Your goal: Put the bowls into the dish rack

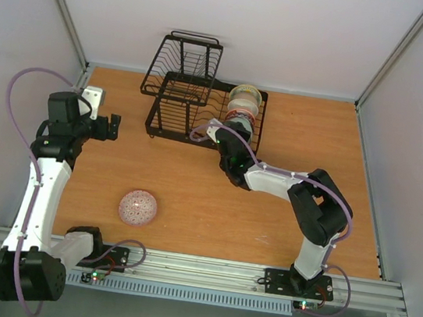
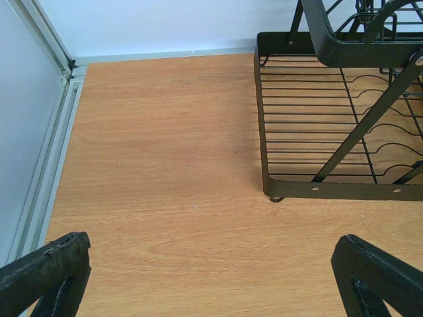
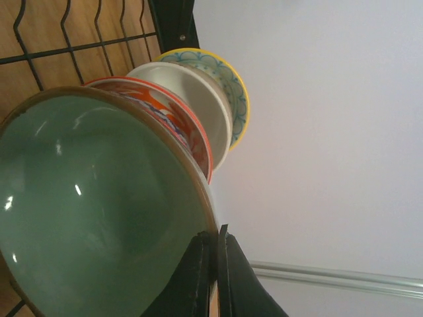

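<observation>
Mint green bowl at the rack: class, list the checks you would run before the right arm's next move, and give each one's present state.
1. Right gripper pinches the mint green bowl at its rim: ok.
2. Mint green bowl seated in a slot of the dish rack: cannot tell, its lower edge is hidden.
3. Red-and-white bowl and cream bowl stand on edge behind it: ok.
4. Left gripper open and apart from the rack: ok.
5. Pink patterned bowl loaded: not ok, it lies on the table.
</observation>
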Motion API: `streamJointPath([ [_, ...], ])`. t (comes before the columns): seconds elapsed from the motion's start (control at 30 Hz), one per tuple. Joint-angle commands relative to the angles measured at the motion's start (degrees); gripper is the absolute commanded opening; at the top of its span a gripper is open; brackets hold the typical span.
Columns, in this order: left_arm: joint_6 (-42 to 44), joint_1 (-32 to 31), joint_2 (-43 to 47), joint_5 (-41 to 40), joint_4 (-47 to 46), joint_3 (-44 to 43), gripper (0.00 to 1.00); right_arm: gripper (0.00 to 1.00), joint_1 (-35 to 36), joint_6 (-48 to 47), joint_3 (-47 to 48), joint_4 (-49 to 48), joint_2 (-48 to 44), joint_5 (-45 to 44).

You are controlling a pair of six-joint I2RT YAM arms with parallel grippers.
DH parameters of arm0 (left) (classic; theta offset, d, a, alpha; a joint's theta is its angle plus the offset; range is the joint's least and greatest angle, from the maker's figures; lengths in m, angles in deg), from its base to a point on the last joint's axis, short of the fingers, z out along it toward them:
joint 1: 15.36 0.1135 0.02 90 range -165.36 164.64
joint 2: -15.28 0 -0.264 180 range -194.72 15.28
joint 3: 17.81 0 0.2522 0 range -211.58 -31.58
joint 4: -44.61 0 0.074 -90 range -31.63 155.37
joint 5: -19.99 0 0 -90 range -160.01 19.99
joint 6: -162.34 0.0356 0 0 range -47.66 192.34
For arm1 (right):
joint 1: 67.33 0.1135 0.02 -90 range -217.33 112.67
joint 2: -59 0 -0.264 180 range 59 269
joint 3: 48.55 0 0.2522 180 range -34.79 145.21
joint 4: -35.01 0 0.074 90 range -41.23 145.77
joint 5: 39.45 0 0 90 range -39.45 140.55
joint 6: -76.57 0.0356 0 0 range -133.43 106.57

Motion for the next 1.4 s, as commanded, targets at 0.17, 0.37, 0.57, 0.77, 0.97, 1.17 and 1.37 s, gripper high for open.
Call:
streamJointPath([
  [0.17,0.08,0.32,0.34,0.62,-1.28,-1.28,0.99,0.01,-0.23,8.88,0.13,8.21,-3.13,0.60],
  [0.37,-0.01,0.39,0.74,0.73,-1.11,-1.35,0.99,0.01,-0.23,11.30,-0.16,11.80,-2.88,1.42],
  [0.57,-0.07,0.36,0.96,0.81,-1.09,-1.45,0.99,0.07,-0.26,14.66,0.06,16.19,-3.19,2.98],
  [0.77,-0.01,0.39,1.18,0.66,-1.01,-1.54,0.99,0.20,-0.24,16.28,0.31,17.81,-3.36,3.82],
  [0.97,0.04,0.39,1.15,0.46,-0.96,-1.54,0.99,0.35,-0.33,19.02,1.71,19.94,-3.96,3.70],
  [1.17,0.08,0.34,1.05,0.63,-1.01,-1.45,0.99,0.54,-0.33,23.87,4.23,23.75,-9.22,3.88],
  [1.37,0.08,0.38,1.18,0.68,-1.00,-1.45,0.99,0.59,0.18,35.92,8.65,35.82,-13.03,10.64],
])
